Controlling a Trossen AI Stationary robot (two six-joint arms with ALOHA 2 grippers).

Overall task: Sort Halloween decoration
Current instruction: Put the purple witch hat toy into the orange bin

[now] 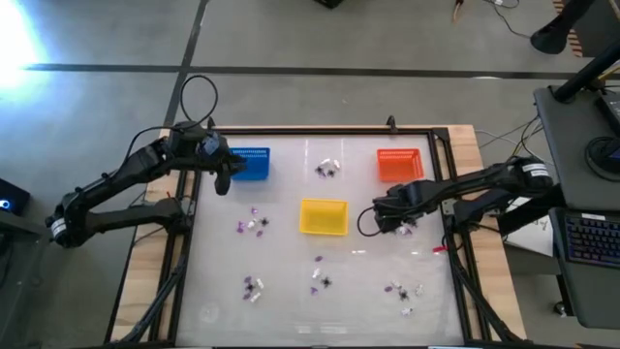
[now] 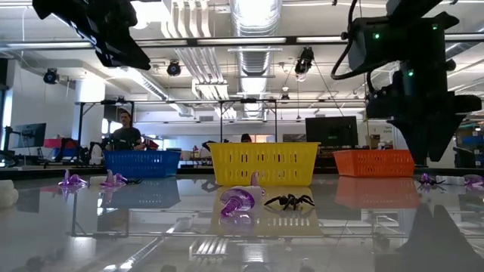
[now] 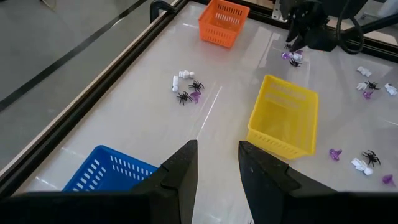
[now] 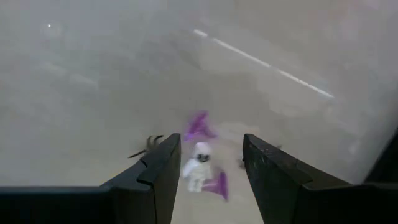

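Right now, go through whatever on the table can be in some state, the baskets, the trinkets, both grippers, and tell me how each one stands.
blue basket: upright, looks empty.
yellow basket: upright, looks empty.
orange basket: upright, looks empty.
Halloween trinkets: scattered in small clusters on the table, none seen in a basket.
left gripper: open, empty, by the blue basket.
right gripper: open, low over a white figure and purple pieces, gripping nothing.

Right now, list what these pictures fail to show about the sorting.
- Basket contents: low view, the blue basket, yellow basket and orange basket hide theirs behind mesh walls.
- Trinkets: high view, too small to tell kinds.
- Black spider: right wrist view, half hidden behind the right hand.
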